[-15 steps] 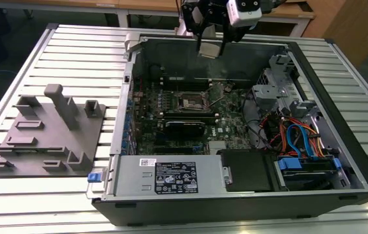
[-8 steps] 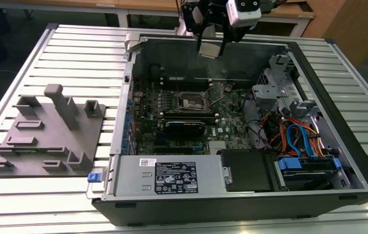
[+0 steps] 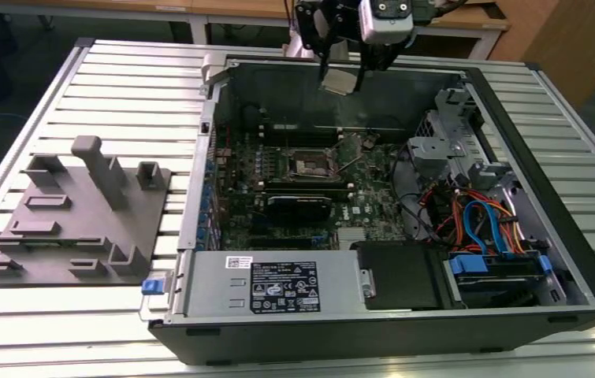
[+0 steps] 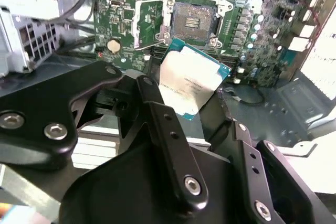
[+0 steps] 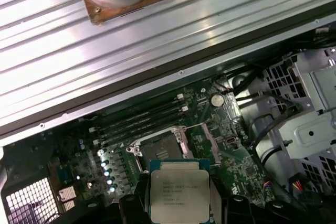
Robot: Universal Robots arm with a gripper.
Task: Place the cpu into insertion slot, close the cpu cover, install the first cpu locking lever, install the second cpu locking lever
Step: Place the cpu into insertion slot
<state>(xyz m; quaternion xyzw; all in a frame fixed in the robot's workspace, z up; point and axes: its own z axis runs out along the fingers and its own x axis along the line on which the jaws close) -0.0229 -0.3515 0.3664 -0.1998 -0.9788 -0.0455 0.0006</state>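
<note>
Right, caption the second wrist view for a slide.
Gripper holding the chip above the empty socket on the green board.

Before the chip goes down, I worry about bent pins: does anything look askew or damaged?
Nothing stands out. The gripper holds the cpu above the open case, clear of the board. The insertion slot lies uncovered and empty; its pins are too small to judge.

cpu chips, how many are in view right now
1. The flat square silver-topped cpu chip is gripped by the black end effector above the open computer case; the square black insertion slot on the green circuit board is empty. Others could be hidden inside the case.
</note>
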